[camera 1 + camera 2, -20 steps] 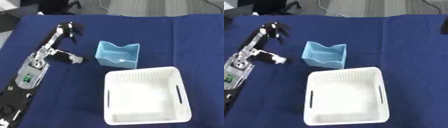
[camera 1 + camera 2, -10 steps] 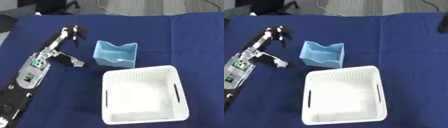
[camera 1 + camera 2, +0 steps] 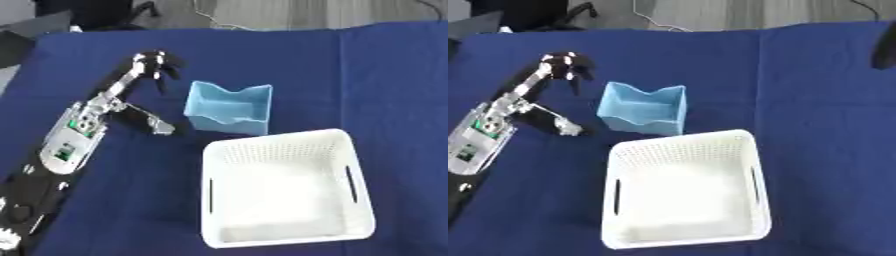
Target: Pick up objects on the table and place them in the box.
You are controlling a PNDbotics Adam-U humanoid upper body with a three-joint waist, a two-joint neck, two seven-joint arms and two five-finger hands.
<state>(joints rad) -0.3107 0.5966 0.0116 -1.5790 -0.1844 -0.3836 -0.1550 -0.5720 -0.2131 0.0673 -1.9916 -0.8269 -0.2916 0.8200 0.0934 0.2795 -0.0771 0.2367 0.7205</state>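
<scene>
We look down on a bench covered with a dark blue cloth [image 3: 367, 80], and our left arm reaches in from the lower left, stretched along the left side of the bench toward the far edge. At its end, our left hand [image 3: 157, 64] hangs over the cloth just to the left of the small light blue open-topped container [image 3: 229, 107], near it but apart from it. The fingers point roughly level and look partly curled, with nothing visible between them; they are dark against the dark cloth, so we cannot tell how wide the hand stands. The light blue container sits upright near the middle of the bench, its rim dipping in a notch on the far side, and its inside shows only blue walls and floor. Just beside its near right corner, almost touching, lies the large white perforated plastic basket [image 3: 348, 150] with slot handles in its side walls, and we see only its white floor inside. Our right hand does not show; only a dark shape [image 3: 884, 45] sits at the right edge of the right eye view, and we cannot make out what it is.
</scene>
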